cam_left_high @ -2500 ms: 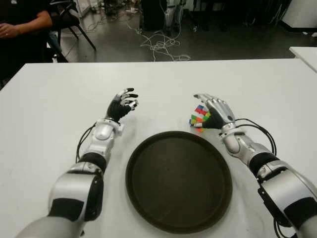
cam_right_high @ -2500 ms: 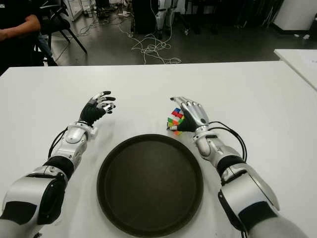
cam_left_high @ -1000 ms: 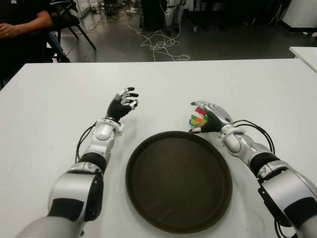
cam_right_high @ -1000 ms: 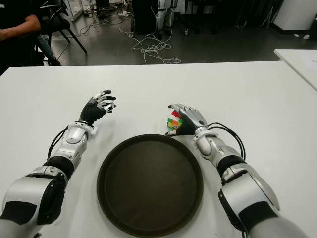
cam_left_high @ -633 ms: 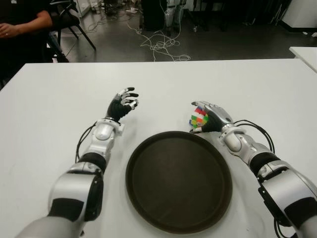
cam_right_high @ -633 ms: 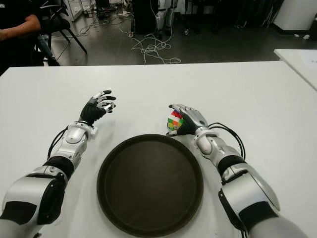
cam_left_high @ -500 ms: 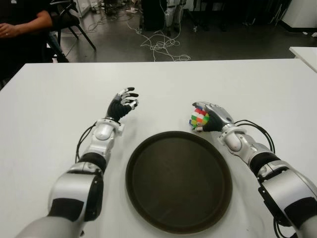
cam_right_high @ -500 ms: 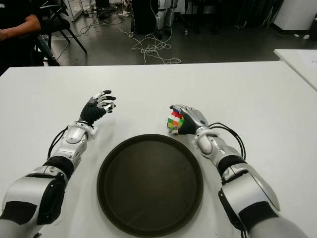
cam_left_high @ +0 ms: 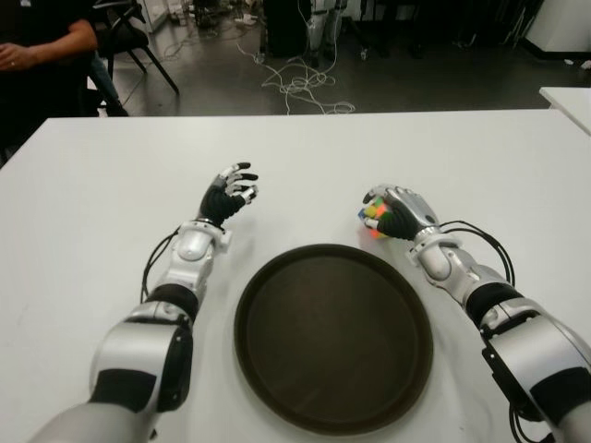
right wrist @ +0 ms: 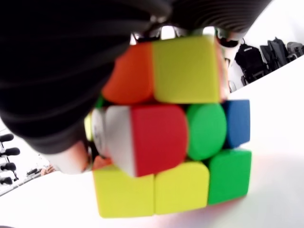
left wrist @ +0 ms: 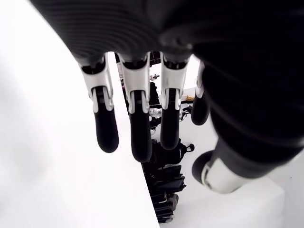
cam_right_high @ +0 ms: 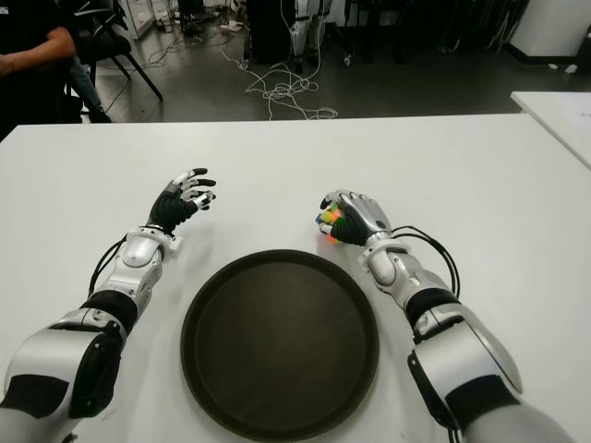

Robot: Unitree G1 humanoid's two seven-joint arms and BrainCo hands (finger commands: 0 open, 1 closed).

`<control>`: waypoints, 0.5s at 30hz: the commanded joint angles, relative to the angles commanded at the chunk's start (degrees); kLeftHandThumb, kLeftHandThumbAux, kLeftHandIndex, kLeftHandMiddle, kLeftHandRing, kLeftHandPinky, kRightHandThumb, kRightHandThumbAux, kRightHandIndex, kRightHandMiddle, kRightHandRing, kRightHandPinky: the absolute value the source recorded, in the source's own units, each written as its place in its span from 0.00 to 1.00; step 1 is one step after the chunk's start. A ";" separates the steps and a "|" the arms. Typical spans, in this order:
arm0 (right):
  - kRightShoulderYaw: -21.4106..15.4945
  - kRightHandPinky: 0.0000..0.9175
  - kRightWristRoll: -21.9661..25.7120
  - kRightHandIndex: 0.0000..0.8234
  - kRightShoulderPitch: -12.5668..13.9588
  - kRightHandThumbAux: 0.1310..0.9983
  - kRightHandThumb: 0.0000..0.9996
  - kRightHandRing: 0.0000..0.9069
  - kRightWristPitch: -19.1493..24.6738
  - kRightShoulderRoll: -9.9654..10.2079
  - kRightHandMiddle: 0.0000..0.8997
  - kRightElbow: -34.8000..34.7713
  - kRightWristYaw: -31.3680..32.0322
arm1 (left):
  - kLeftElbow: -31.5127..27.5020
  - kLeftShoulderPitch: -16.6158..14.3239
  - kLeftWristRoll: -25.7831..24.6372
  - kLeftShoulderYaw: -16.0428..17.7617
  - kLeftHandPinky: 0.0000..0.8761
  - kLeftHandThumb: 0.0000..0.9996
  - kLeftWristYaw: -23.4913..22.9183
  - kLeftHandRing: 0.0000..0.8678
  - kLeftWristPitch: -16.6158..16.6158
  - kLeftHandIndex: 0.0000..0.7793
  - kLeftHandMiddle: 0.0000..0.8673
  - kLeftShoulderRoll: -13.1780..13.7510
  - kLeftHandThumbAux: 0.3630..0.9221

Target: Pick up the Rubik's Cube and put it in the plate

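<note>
Rubik's Cube [cam_left_high: 372,219] gripped by right robot hand [cam_left_high: 399,213], beside plate [cam_left_high: 277,369].

Silver and black arms with rounded shells; black cables loop beside both forearms. The left hand [cam_left_high: 229,192] has black fingers with white joints; the right hand [cam_left_high: 399,212] is silver-backed.

Your right hand [cam_left_high: 399,213] has closed further: 2.5 seconds ago its fingers arched loosely over the Rubik's Cube [cam_left_high: 372,217] with most of the coloured faces showing; now they wrap tightly around it, leaving several coloured squares visible right of centre in the eye views. The hand has stayed almost where it was, with the cube still beside the plate [cam_left_high: 332,338] rim.
</note>
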 joint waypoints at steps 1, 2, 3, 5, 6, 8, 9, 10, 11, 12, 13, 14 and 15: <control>-0.03 0.49 0.01 0.47 0.04 0.62 0.94 0.55 -0.34 -0.03 0.52 -0.03 -0.46 | 0.00 0.02 -0.16 0.13 0.41 0.28 -0.13 0.37 -0.01 0.23 0.32 -0.04 0.64; -0.05 0.51 0.02 0.47 0.07 0.62 0.94 0.54 -0.57 -0.05 0.53 -0.04 -0.77 | 0.00 0.04 -0.26 0.22 0.41 0.28 -0.22 0.37 -0.02 0.23 0.32 -0.06 0.64; -0.08 0.53 0.03 0.47 0.09 0.62 0.94 0.54 -0.77 -0.08 0.54 -0.04 -1.08 | -0.01 0.07 -0.38 0.32 0.40 0.28 -0.33 0.37 -0.03 0.23 0.32 -0.09 0.63; -0.08 0.55 0.03 0.48 0.09 0.62 0.94 0.53 -0.95 -0.11 0.55 -0.01 -1.37 | -0.01 0.09 -0.47 0.42 0.40 0.29 -0.43 0.36 -0.02 0.23 0.32 -0.11 0.63; -0.08 0.56 0.02 0.48 0.09 0.62 0.94 0.53 -1.05 -0.13 0.55 0.00 -1.55 | -0.02 0.08 -0.53 0.49 0.40 0.29 -0.51 0.36 0.03 0.24 0.32 -0.12 0.63; -0.08 0.57 -0.01 0.48 0.08 0.62 0.94 0.53 -1.22 -0.18 0.55 0.01 -1.92 | -0.01 0.04 -0.67 0.59 0.40 0.29 -0.69 0.36 0.20 0.23 0.32 -0.14 0.62; -0.08 0.58 -0.01 0.48 0.08 0.62 0.94 0.54 -1.33 -0.21 0.55 0.00 -2.09 | -0.01 0.02 -0.73 0.63 0.40 0.29 -0.77 0.36 0.26 0.23 0.32 -0.15 0.62; -0.08 0.58 -0.02 0.48 0.08 0.62 0.94 0.54 -1.42 -0.24 0.56 0.00 -2.19 | -0.02 0.02 -0.77 0.64 0.40 0.29 -0.81 0.36 0.28 0.23 0.31 -0.17 0.62; -0.09 0.58 0.00 0.48 0.07 0.62 0.94 0.54 -1.60 -0.30 0.56 -0.01 -2.29 | -0.03 0.03 -0.79 0.65 0.41 0.29 -0.85 0.36 0.26 0.23 0.31 -0.17 0.62; -0.11 0.59 0.01 0.48 0.08 0.62 0.94 0.55 -1.74 -0.34 0.56 -0.02 -2.37 | -0.04 0.04 -0.81 0.65 0.41 0.29 -0.87 0.36 0.25 0.23 0.31 -0.18 0.62; -0.11 0.59 0.02 0.48 0.08 0.62 0.94 0.55 -1.82 -0.37 0.56 -0.02 -2.41 | -0.05 0.04 -0.81 0.65 0.41 0.29 -0.88 0.36 0.24 0.23 0.31 -0.19 0.62; -0.15 0.59 0.07 0.48 0.10 0.62 0.94 0.55 -1.98 -0.39 0.56 -0.02 -2.50 | -0.06 0.05 -0.78 0.62 0.41 0.29 -0.86 0.36 0.20 0.23 0.31 -0.19 0.62; -0.24 0.60 0.15 0.48 0.15 0.62 0.94 0.56 -2.30 -0.44 0.56 -0.04 -2.63 | -0.06 0.06 -0.73 0.57 0.41 0.28 -0.81 0.36 0.09 0.23 0.31 -0.19 0.62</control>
